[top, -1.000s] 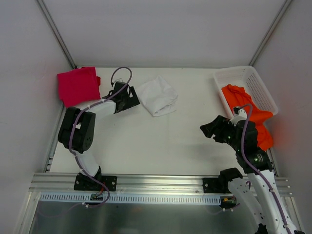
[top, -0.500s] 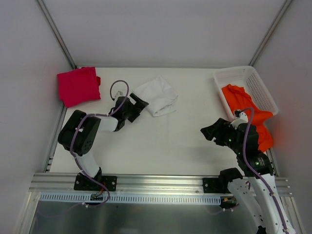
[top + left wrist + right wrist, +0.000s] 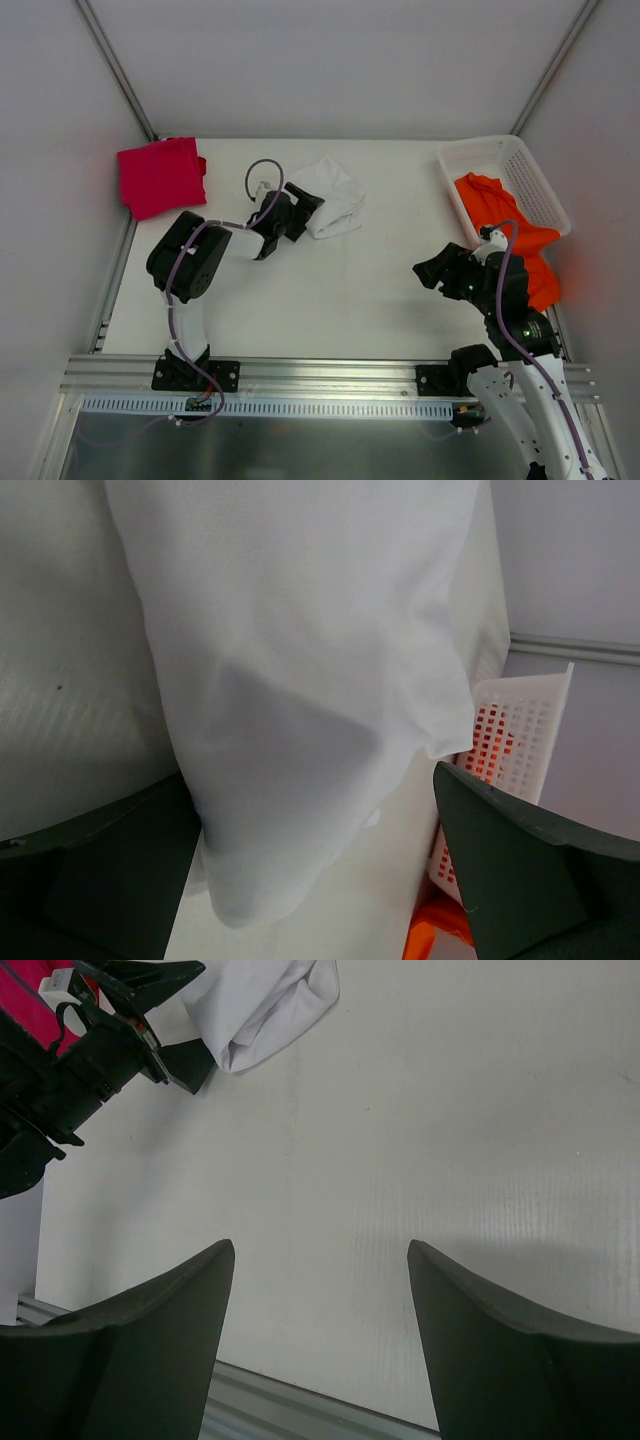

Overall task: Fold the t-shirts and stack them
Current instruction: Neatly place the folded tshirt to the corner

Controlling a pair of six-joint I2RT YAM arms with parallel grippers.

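Note:
The white t-shirt (image 3: pixel 332 194) lies crumpled at the back middle of the table. My left gripper (image 3: pixel 303 211) is open at its near-left edge. In the left wrist view the white shirt (image 3: pixel 300 660) fills the frame and its lower edge hangs between the spread fingers of the left gripper (image 3: pixel 315 780). The magenta-red shirt (image 3: pixel 160 175) lies folded at the back left. The orange shirt (image 3: pixel 505 235) spills out of the white basket (image 3: pixel 500 152) at the right. My right gripper (image 3: pixel 432 270) is open and empty over bare table (image 3: pixel 320 1245), left of the orange shirt.
The right wrist view shows the white shirt (image 3: pixel 270 1005) and the left gripper (image 3: pixel 130 1030) far off at the top left, with the table's front rail (image 3: pixel 300 1400) below. The basket (image 3: pixel 510 740) shows past the white shirt in the left wrist view.
My left gripper has swung right, from beside the magenta-red shirt to the white shirt's near-left edge. The right arm has barely moved.

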